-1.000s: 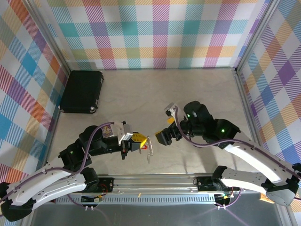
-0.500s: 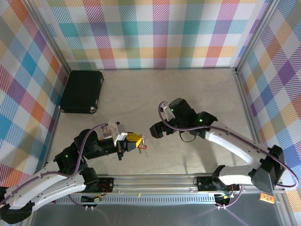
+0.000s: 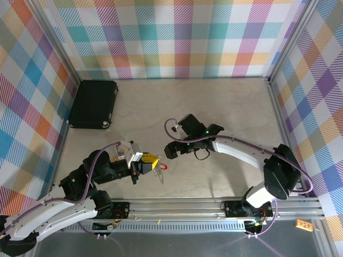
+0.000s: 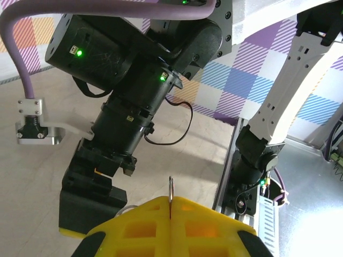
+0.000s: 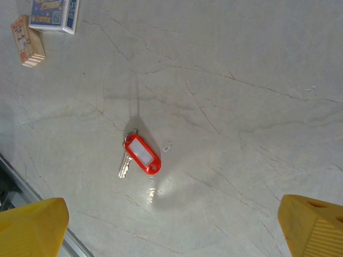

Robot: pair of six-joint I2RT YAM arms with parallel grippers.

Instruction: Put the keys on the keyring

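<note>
The red key lies flat on the table, a red plastic tag with a white label and a hole, and a short silver blade beside it. In the top view the red key sits just right of my left gripper. That gripper is shut on the keyring, a thin silver loop seen edge-on between the yellow fingers. My right gripper hovers above the key, pointing down, and is open; its yellow fingertips stand far apart with nothing between them.
A black case lies at the back left by the plaid wall. The metal rail runs along the near edge. The right arm's wrist looms close in front of my left gripper.
The right arm has swung left and stretched out, bringing its gripper over the red key. The left gripper has drawn back slightly to the left, still shut on the ring.
</note>
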